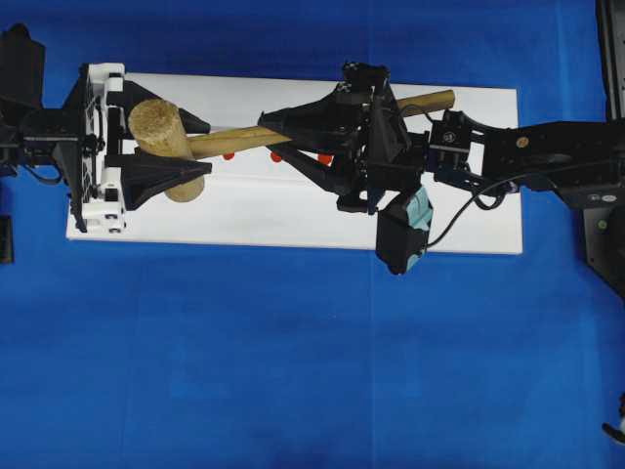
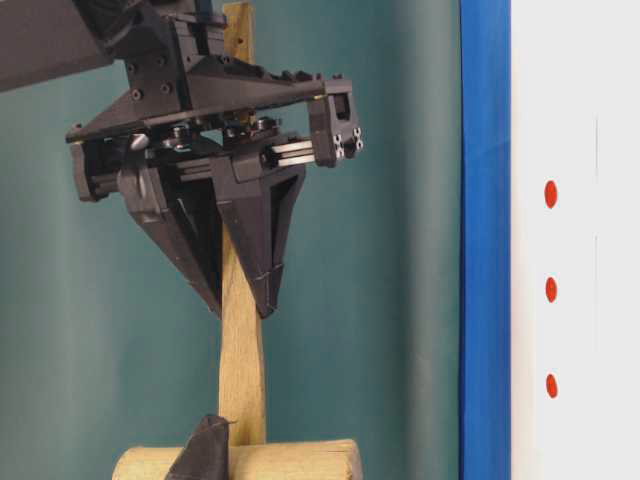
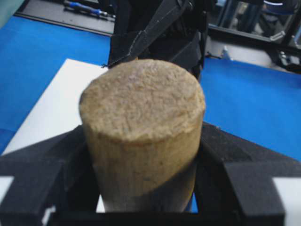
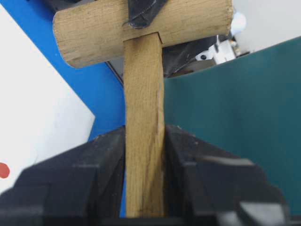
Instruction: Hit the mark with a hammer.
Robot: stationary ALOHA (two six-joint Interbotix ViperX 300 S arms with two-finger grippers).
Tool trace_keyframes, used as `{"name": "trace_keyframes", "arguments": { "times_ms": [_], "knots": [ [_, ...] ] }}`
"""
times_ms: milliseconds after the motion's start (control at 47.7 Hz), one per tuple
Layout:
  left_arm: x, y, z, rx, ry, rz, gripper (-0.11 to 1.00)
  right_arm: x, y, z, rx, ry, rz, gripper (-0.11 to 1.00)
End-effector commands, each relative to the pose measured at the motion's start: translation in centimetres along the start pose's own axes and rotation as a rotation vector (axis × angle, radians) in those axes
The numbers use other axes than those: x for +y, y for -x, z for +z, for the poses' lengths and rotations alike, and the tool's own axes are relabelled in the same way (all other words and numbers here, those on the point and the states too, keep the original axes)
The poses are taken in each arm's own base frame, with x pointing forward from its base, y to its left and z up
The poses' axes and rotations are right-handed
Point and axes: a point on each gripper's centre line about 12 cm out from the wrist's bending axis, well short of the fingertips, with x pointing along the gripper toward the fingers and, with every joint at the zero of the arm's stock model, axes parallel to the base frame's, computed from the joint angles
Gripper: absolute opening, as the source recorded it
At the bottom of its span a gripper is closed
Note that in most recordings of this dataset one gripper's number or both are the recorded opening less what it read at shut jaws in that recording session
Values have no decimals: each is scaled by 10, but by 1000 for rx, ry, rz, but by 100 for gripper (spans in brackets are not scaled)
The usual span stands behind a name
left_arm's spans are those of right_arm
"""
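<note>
The hammer, a light-wood mallet, hangs over the white board, clear of its surface. My right gripper is shut on the slim handle, with a finger pressed to each side. My left gripper reaches in from the left and is shut on the thick head, its fingers lying against both sides of the cylinder. One of its fingertips shows dark against the head in the table-level view. Three red marks run in a row on the board under the handle.
The white board lies on a blue cloth that covers the table. The table-level view shows a teal backdrop behind the hammer and the same red marks on the board. The right arm's cable trails over the board.
</note>
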Motion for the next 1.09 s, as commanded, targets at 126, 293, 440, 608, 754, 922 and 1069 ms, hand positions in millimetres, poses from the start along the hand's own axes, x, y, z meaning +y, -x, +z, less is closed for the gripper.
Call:
{"name": "trace_keyframes", "arguments": {
  "times_ms": [126, 293, 440, 608, 754, 922, 1069],
  "knots": [
    [-1, 1, 9, -30, -11, -5, 44, -21, -2, 16, -10, -60, -15, 19],
    [-2, 2, 9, -32, -18, -5, 44, -22, -1, 16, 6, -96, -15, 68],
    [-1, 1, 9, -30, -20, -5, 44, -20, 4, 20, -2, -100, -6, 98],
    [-2, 1, 8, -21, -33, -5, 44, -22, 13, 25, -2, -134, 13, 96],
    [-1, 1, 5, -1, -93, -3, 44, -26, 18, 25, 35, -300, 22, 96],
    [-4, 1, 3, 12, -189, -12, 44, -29, 22, 19, 119, -620, 41, 96],
    [-6, 1, 3, 13, -234, -20, 44, -25, 25, 14, 169, -722, 96, 96]
  ]
}}
